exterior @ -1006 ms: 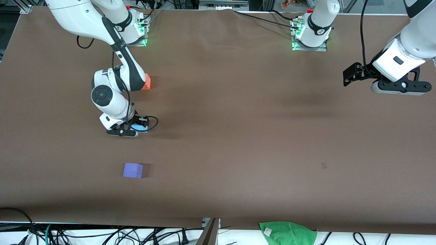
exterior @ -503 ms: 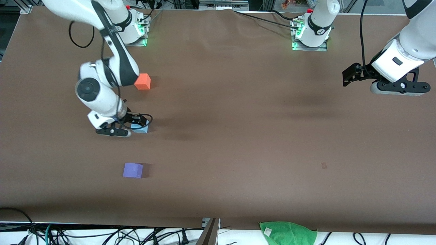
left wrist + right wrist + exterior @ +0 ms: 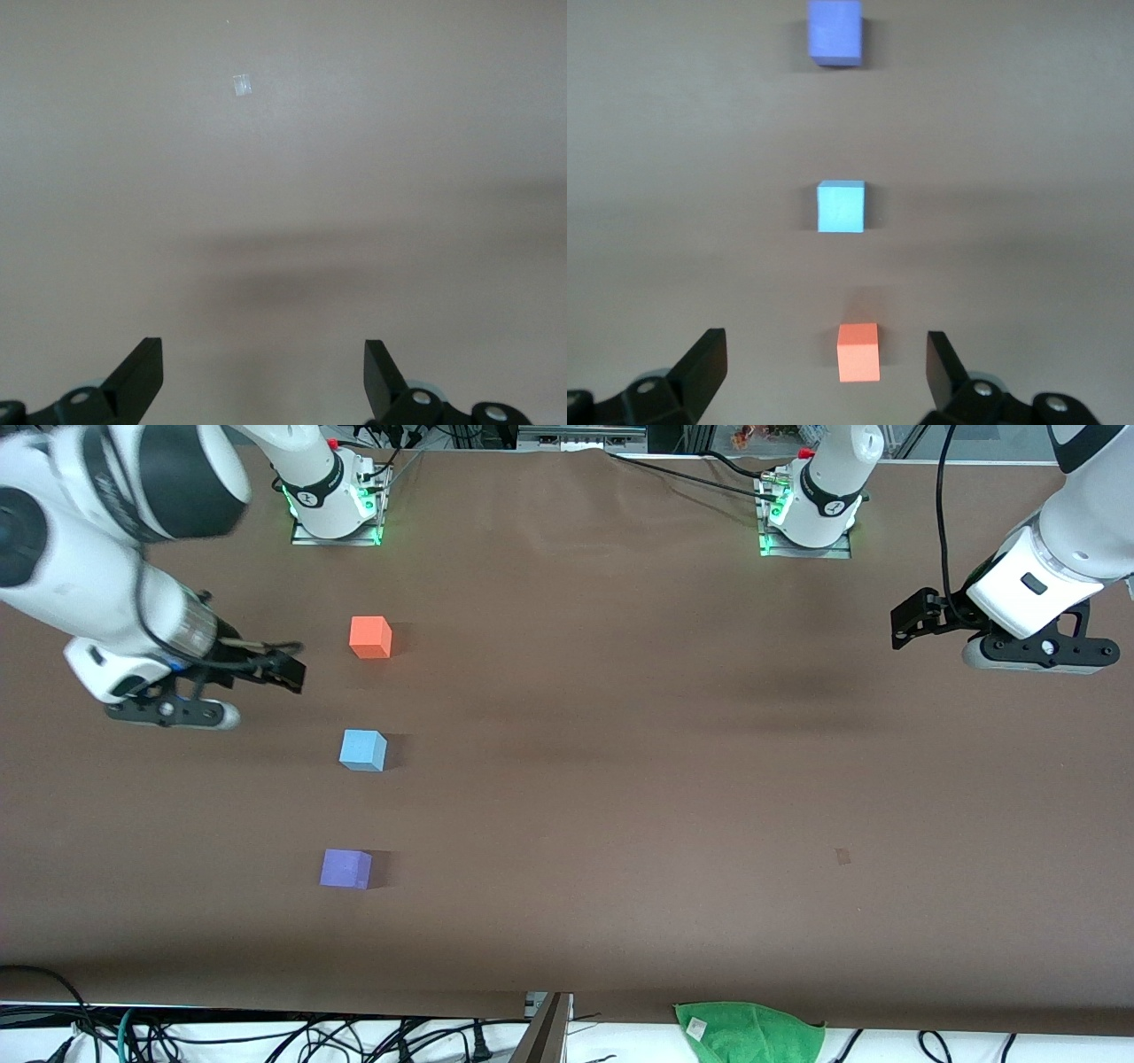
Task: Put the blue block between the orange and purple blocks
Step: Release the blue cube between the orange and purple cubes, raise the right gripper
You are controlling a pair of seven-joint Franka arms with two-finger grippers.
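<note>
Three cubes stand in a row on the brown table. The orange block is farthest from the front camera, the purple block is nearest, and the blue block rests alone between them. My right gripper hangs open and empty above the table, off to the side of the orange block toward the right arm's end. My left gripper waits open and empty over bare table at the left arm's end.
A green cloth lies at the table edge nearest the front camera. A small pale mark shows on the table surface. Cables run along that same edge.
My right gripper opened, let go of the blue block, rose and drew away toward the right arm's end. The blue block stays where it was set. The left arm has not moved.
</note>
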